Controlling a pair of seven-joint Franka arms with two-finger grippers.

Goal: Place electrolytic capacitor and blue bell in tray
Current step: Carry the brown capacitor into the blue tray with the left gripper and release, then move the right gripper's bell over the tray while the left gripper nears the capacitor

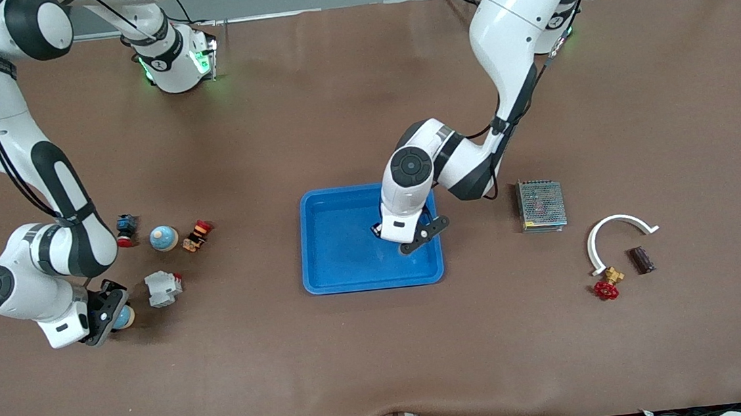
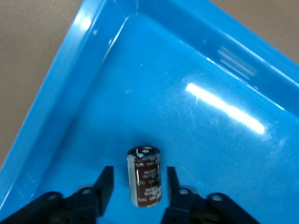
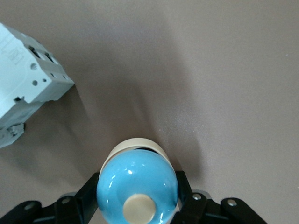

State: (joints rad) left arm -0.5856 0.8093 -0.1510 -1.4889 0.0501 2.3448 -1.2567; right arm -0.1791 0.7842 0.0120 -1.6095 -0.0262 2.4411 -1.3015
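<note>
While front view hides capacitor [image 2: 145, 177], left wrist shows it.

Brown table [image 1: 385, 363] bearing blue tray [image 1: 335, 266], mesh box [image 1: 541, 205], white arc [image 1: 607, 229], red valve [image 1: 607, 288], grey breaker [image 1: 162, 288], two bells [image 1: 163, 238].

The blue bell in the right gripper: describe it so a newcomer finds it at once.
Start at the right arm's end of the brown table, where small parts cluster. Nearest the front camera there, beside the white plastic breaker block, the right gripper is shut on the glossy blue dome bell. A second blue dome bell sits free, farther from that camera.
</note>
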